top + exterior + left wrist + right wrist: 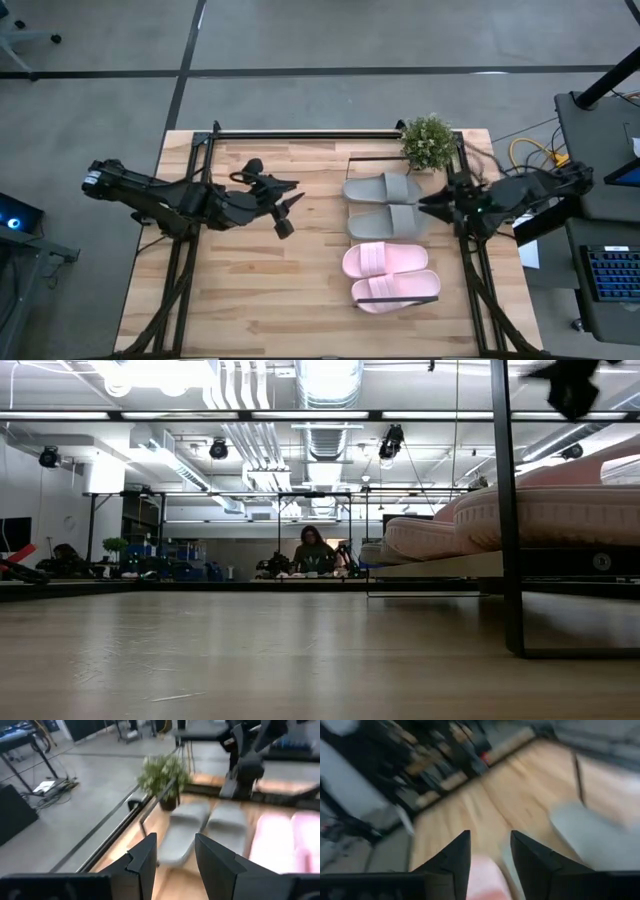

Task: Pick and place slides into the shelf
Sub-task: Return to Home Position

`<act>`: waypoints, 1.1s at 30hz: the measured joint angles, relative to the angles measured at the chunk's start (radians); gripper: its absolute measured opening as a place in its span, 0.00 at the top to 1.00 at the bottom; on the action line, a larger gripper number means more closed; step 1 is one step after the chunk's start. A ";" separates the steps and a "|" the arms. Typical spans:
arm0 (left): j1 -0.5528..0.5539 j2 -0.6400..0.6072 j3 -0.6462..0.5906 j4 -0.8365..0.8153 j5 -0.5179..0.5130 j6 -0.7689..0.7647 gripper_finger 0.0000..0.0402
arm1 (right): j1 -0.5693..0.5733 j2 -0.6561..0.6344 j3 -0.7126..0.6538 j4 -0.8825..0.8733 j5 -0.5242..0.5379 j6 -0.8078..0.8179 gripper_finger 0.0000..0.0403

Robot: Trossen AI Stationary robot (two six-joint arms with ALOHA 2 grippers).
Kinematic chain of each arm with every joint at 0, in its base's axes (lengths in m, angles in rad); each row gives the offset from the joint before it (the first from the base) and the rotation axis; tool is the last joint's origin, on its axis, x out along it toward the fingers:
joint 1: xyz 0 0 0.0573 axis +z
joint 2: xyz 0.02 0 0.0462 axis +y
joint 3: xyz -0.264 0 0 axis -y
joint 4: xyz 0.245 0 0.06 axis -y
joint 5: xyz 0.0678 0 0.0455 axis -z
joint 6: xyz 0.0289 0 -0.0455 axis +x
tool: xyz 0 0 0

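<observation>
My right claw — part-open, empty — sits just beside the grey-green slides, long axes toward it; my left claw open, empty, well apart.

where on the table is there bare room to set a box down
The widest bare stretch of table is bordered by the left gripper and the pink slides. A narrower strip runs between that gripper and the plant. Crowded: the shelf, with grey slides and the right gripper.

Pink slide partly off-frame
</observation>
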 joint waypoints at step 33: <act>0.320 -0.286 -0.047 0.285 0.616 0.289 1.00 | -0.364 0.048 0.419 -0.185 -0.163 -0.615 0.98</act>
